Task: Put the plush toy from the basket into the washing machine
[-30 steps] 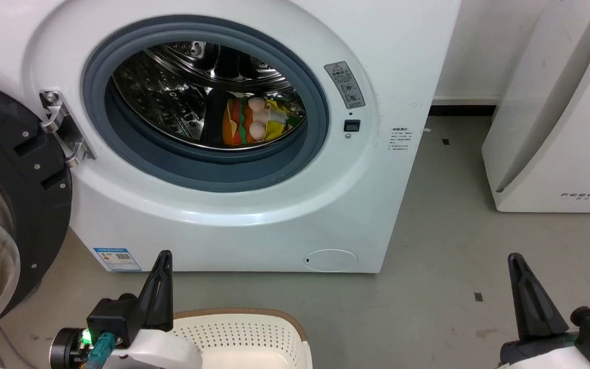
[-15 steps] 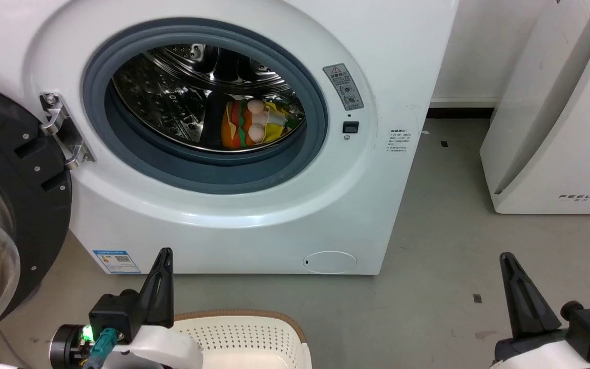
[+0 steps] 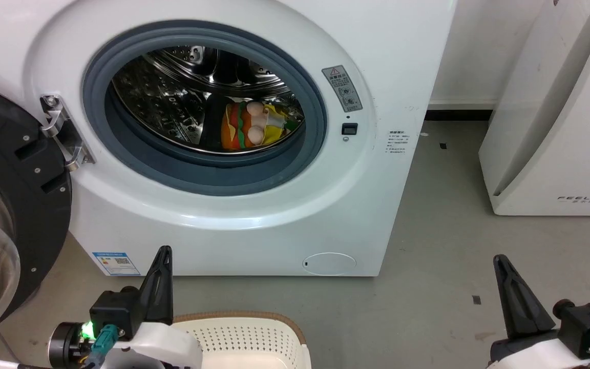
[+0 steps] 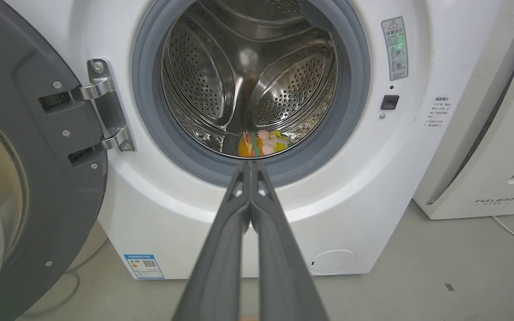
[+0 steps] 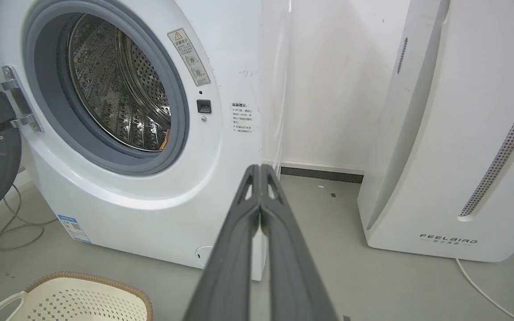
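Both grippers sit low in the head view, the left gripper [image 3: 162, 261] by the left end of the basket [image 3: 244, 328] and the right gripper [image 3: 504, 269] above bare floor. Each is well apart from the washing machine [image 3: 223, 220], whose door [image 3: 13, 169] hangs open at the left. The plush toy [image 3: 248, 125] lies on the bottom of the steel drum [image 3: 172, 97], behind the grey gasket. From the left wrist, that gripper's fingers are pressed tip to tip with nothing between them, pointing at the porthole where the toy rests low in the drum. From the right wrist, its fingers are likewise clenched and empty, aimed past the machine's corner, and the visible part of the basket holds no toy. I judge the placing step done; the next move calls only for keeping both arms clear of the opening
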Robot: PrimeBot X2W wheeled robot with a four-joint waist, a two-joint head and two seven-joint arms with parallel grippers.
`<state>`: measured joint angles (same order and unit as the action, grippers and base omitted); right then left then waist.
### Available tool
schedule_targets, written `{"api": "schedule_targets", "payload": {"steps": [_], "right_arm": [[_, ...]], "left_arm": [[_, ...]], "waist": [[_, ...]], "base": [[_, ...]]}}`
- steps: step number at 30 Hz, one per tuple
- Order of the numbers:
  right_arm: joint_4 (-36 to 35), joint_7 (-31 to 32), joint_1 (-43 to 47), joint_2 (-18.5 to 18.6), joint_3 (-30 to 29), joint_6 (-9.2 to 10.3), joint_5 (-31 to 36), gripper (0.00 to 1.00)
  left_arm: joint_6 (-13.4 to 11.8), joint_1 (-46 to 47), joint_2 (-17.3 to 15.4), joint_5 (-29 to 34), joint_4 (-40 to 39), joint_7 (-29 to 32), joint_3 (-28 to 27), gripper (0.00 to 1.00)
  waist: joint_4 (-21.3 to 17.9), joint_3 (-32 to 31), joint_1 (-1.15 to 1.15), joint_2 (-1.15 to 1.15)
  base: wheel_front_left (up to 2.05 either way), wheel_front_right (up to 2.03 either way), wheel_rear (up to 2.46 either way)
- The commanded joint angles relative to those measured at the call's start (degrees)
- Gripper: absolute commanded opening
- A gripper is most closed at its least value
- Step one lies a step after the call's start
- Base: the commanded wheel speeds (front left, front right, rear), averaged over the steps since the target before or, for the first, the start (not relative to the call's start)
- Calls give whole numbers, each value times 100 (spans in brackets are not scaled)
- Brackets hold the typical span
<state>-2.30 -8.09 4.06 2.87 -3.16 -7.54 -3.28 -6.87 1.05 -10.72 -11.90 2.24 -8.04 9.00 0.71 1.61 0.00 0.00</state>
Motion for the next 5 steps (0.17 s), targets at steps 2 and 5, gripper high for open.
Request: {"api": "schedule_targets", "payload": {"steps": [2, 5], "right_arm": [[31, 62, -127, 0, 28, 3, 70, 0], [40, 97, -140, 0, 42, 3, 82, 0]], "left_arm": [[56, -51, 68, 111, -37, 57, -72, 0], [85, -54, 102, 162, -45, 92, -111, 0]], "waist": [[-3, -7, 0, 0], [-6, -14, 0, 0]], "base": [[0, 0, 0], [0, 0, 0]]}}
